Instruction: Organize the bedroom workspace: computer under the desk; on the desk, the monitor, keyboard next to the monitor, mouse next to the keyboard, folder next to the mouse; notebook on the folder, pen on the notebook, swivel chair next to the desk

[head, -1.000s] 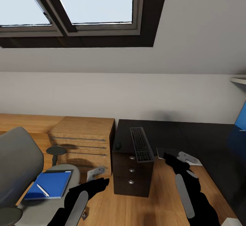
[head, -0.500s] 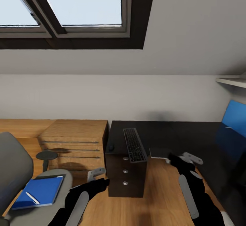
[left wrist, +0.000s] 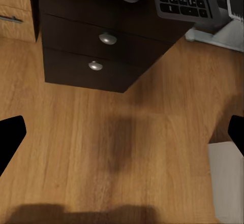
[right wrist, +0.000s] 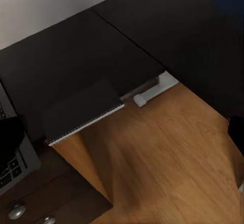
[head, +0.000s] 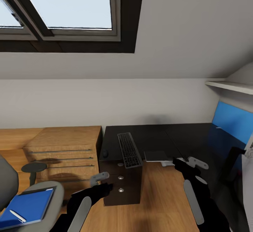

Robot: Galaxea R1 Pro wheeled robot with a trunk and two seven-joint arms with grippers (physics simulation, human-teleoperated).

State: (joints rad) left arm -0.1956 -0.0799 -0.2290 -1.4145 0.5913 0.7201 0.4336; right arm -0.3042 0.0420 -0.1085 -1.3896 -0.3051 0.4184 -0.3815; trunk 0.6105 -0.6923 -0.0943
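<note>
Folder, flat, blue and probably light, lies on the swivel chair at near left, pen atop; grip one edge. Both grippers hang wide open, holding nothing.

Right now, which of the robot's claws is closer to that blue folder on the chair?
Left. The left gripper hangs over the floor just beside the swivel chair where the folder lies. The right gripper is farther off, by the desk edge.
</note>
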